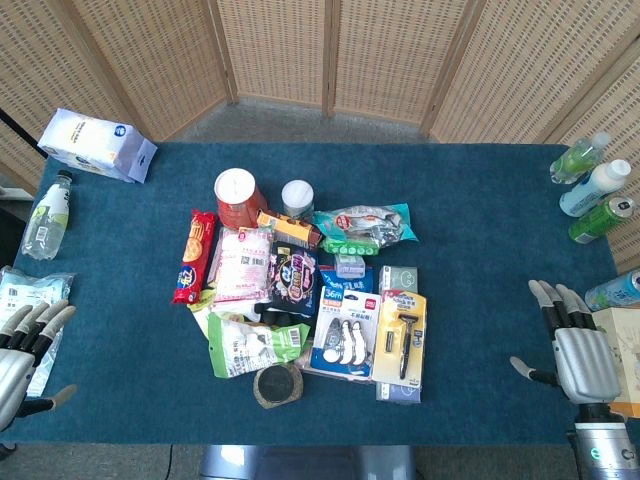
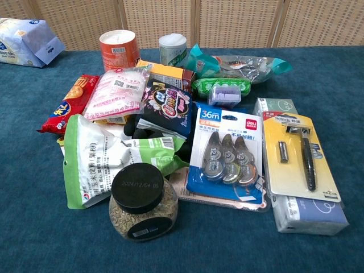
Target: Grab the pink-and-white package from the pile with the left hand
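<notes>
The pink-and-white package [image 1: 242, 264] [image 2: 118, 92] lies flat on the left side of the pile, between a red cracker pack [image 1: 194, 256] and a dark purple pouch [image 1: 293, 278]. My left hand [image 1: 22, 352] hovers at the table's near left corner, fingers spread, holding nothing, far from the package. My right hand [image 1: 572, 346] sits at the near right edge, fingers apart and empty. Neither hand shows in the chest view.
The pile also holds an orange cup [image 1: 236, 196], a white jar [image 1: 297, 198], a green-white bag [image 1: 252, 346], a black-lidded jar [image 2: 142, 201], correction tapes [image 2: 228, 153] and a razor pack [image 2: 298, 154]. Bottles [image 1: 594, 186] stand far right; a bottle [image 1: 47, 213] and tissue pack [image 1: 96, 144] lie left.
</notes>
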Motion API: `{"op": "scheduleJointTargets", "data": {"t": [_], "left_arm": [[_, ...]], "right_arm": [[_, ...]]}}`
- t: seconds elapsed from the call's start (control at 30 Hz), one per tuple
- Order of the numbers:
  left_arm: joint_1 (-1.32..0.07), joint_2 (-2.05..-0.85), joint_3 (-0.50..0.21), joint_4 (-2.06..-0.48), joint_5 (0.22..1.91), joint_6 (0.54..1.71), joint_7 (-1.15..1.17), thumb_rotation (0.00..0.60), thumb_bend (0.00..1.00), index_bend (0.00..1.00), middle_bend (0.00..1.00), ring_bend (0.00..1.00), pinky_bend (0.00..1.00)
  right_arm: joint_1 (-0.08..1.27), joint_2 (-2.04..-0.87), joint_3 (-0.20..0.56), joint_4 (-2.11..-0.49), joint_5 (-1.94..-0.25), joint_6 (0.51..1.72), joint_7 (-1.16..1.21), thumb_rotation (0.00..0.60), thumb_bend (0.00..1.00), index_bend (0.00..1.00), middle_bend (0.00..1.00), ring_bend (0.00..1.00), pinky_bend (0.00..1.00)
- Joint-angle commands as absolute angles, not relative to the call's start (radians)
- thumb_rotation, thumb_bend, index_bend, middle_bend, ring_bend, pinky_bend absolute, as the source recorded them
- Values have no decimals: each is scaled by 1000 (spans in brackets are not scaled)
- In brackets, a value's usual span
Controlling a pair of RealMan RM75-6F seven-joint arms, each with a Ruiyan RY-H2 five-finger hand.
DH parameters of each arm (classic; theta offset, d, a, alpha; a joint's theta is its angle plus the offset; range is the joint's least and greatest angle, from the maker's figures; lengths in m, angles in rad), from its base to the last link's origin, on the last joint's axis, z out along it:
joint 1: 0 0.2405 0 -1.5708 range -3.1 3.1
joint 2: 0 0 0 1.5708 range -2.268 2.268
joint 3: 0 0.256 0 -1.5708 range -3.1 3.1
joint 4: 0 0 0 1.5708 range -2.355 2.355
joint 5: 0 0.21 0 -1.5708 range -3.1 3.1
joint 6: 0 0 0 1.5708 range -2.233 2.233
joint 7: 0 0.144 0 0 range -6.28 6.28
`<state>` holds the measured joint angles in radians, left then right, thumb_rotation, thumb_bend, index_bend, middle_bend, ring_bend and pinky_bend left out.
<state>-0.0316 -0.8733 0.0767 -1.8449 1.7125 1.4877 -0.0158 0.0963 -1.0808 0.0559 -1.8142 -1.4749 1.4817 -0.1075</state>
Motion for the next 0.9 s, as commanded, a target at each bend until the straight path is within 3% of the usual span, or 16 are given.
{"op": "scheduleJointTargets", "data": {"t": [0.03,0.33,0.9], "left_arm": [[-61,-858,67,-1831,1700,1447,-13,600,170,0,0,0,0],[-180,-895,-4,-1751,1645,1315,124,600,172,0,0,0,0],[-504,-1159,-120,-1524,1595,1016,99,600,171,0,0,0,0]], "right_arm": [[96,-1079,58,-1816,-1472,1481,-109,600,116,0,0,33,116],[100,-1075,68,-1849,-1468,1478,-146,600,116,0,0,33,116],[68,-1059,80,-1886,-1440,1519,-181,600,115,0,0,33,116]]}}
